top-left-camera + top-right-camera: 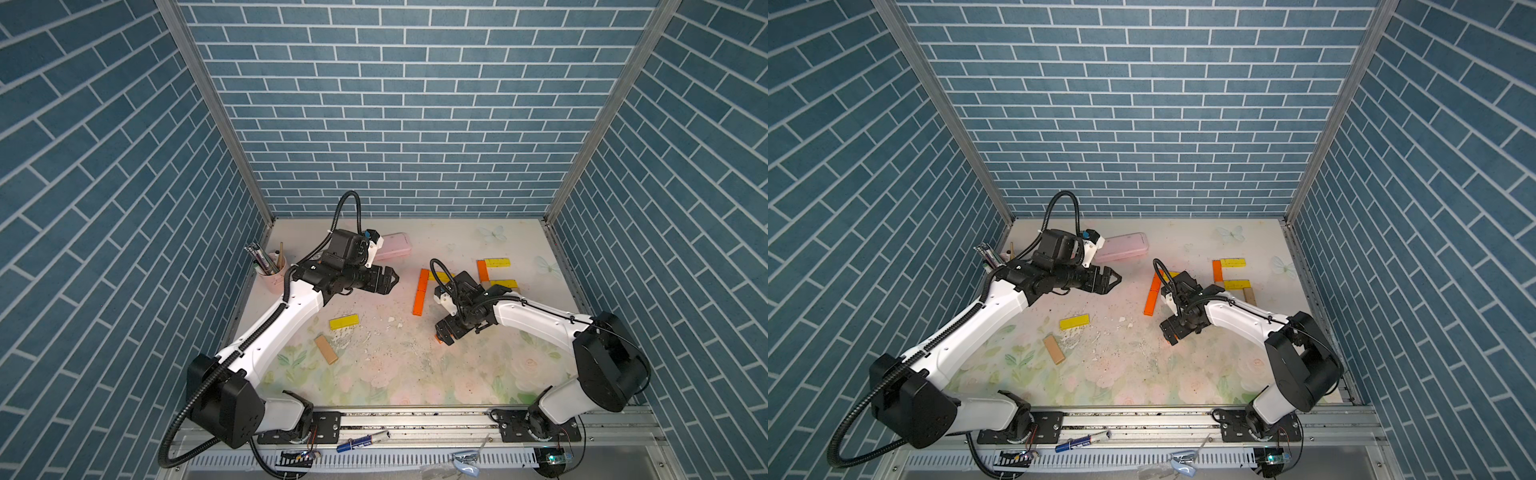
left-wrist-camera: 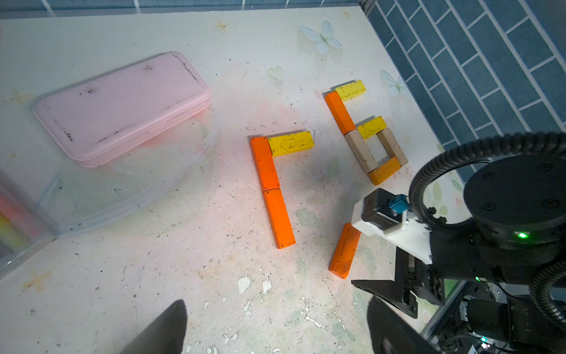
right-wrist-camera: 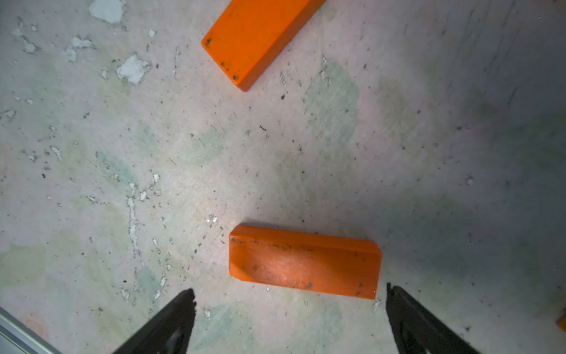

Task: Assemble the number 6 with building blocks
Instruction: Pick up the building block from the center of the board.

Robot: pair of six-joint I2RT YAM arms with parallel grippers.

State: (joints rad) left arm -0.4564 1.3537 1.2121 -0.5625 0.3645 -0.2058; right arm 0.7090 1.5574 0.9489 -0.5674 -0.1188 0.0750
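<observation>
Seemingly fetching: right gripper [image 3: 290, 291], jaws spread, must straddle then clamp the loose orange block [image 3: 306, 263]; left gripper [image 1: 392, 282] likewise spread

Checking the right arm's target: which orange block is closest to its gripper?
The loose orange block lying alone just ahead of the open right gripper; the other orange blocks all touch neighbouring blocks, farther off.
</observation>
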